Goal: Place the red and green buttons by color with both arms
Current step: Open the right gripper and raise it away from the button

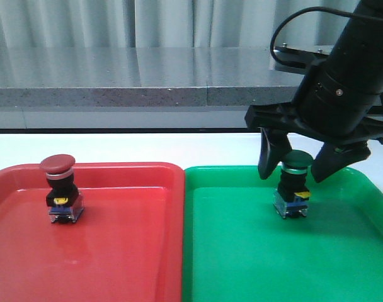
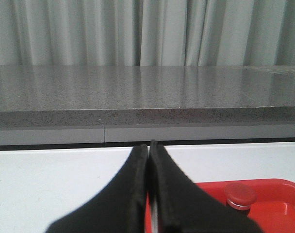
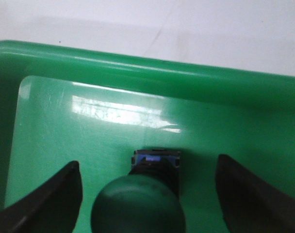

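Note:
The red button (image 1: 59,189) stands upright in the red tray (image 1: 128,251), towards its far left. The green button (image 1: 294,185) stands upright in the green tray (image 1: 242,264). My right gripper (image 1: 294,168) is open, its fingers on either side of the green cap without touching it; the right wrist view shows the cap (image 3: 138,206) between the spread fingers (image 3: 55,199). My left gripper (image 2: 148,148) is shut and empty, out of the front view. In the left wrist view the red cap (image 2: 240,195) shows beyond it in the red tray (image 2: 278,204).
The two trays sit side by side on a white table (image 1: 147,148), red left, green right. A grey stone ledge (image 1: 116,94) and curtains run behind the table. The right arm (image 1: 349,75) hangs over the green tray's far half.

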You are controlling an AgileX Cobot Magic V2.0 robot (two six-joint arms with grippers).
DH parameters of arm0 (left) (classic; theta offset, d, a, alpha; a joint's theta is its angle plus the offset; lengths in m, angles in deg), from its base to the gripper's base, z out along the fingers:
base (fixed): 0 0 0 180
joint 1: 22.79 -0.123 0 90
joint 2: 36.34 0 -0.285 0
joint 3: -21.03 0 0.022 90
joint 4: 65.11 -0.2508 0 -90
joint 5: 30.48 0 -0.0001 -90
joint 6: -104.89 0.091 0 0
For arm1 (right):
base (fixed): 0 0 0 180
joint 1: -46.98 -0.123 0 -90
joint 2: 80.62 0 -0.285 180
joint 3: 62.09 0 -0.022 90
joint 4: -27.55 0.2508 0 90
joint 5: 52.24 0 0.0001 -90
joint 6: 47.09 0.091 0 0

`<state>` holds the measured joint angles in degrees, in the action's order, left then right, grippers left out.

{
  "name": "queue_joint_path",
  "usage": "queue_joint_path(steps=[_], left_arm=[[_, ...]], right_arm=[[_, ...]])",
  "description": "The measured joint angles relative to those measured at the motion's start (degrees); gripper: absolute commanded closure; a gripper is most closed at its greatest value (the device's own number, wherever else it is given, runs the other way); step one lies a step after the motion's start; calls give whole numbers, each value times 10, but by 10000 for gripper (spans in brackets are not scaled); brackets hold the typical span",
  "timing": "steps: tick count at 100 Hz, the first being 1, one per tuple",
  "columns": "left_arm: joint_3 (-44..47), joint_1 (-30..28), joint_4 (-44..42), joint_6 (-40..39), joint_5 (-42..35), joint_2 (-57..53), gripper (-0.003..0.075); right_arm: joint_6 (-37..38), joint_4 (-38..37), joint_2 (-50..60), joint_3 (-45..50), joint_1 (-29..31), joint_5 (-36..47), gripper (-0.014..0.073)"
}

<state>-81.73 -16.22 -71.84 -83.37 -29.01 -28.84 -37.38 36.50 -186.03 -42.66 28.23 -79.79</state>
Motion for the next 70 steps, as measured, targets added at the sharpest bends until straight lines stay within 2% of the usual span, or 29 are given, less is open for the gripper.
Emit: queue_joint_path(steps=[27,70], left_arm=[[0,0,0,0,0,0,739],[0,0,0,0,0,0,739]], right_arm=[[-1,-4,56,0,0,-2,1],[-3,-105,229,3,0,-11,1]])
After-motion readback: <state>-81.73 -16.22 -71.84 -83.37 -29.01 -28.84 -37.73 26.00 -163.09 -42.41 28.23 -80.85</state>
